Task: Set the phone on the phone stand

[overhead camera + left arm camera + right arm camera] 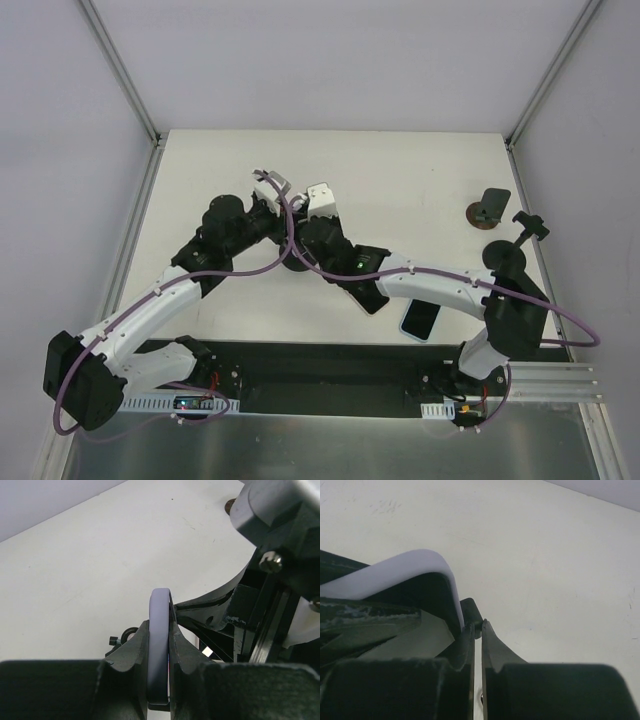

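The left gripper (159, 628) pinches the phone (159, 652) edge-on between its fingers, over the middle of the table (400, 170). The right gripper (477, 631) is almost pressed together beside the phone's corner, perhaps nipping its edge. Both arms reach inward and meet. The phone stand (491, 206) sits well apart, at the far right.

centre: my left arm (215, 240) and right arm (430, 285) meet wrist to wrist; no gap there.
far table (400, 165): bare, i can pass.
toward phone stand (490, 207): open beyond my right arm.
right edge: black mount (505, 257) near the stand.
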